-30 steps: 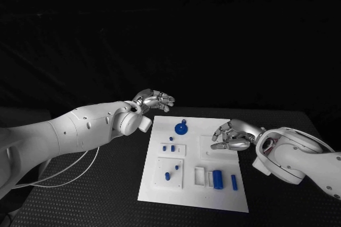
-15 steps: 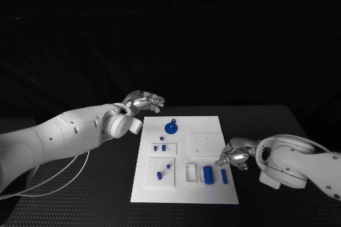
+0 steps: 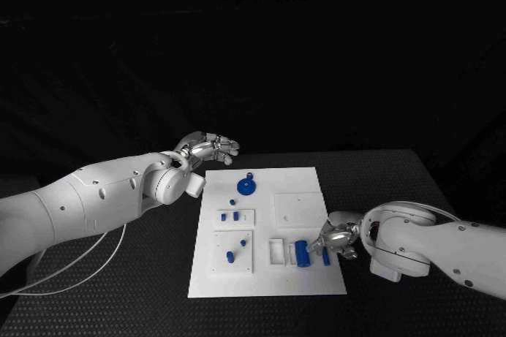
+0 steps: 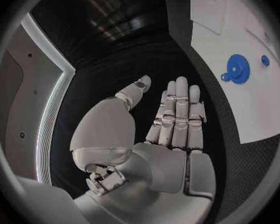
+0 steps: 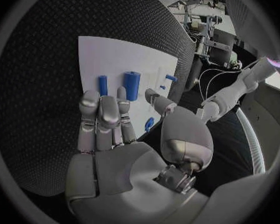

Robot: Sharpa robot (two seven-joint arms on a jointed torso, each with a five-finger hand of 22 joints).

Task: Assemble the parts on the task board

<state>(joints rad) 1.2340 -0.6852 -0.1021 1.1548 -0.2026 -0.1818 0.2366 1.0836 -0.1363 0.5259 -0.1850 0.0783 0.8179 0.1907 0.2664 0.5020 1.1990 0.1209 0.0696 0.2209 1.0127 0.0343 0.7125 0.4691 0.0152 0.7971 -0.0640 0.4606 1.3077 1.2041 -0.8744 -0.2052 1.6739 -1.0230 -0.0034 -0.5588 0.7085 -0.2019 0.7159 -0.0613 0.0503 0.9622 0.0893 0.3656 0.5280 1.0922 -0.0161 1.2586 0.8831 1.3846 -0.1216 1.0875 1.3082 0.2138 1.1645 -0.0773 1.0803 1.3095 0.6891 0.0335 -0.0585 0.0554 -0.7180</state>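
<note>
Black table [image 3: 126, 293], task board [image 3: 295, 187] — right hand [image 3: 338, 238] hiding its edge

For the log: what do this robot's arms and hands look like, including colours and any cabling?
Both arms are smooth, rounded white shells. A thin white cable loops under the left arm. The left hand and right hand are silver metal with segmented fingers and rounded pale grey palm and thumb covers.

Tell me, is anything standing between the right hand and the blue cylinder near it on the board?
Nothing visible does. The right hand hangs open just beside the blue cylinder on the task board, fingertips close above it.
</note>
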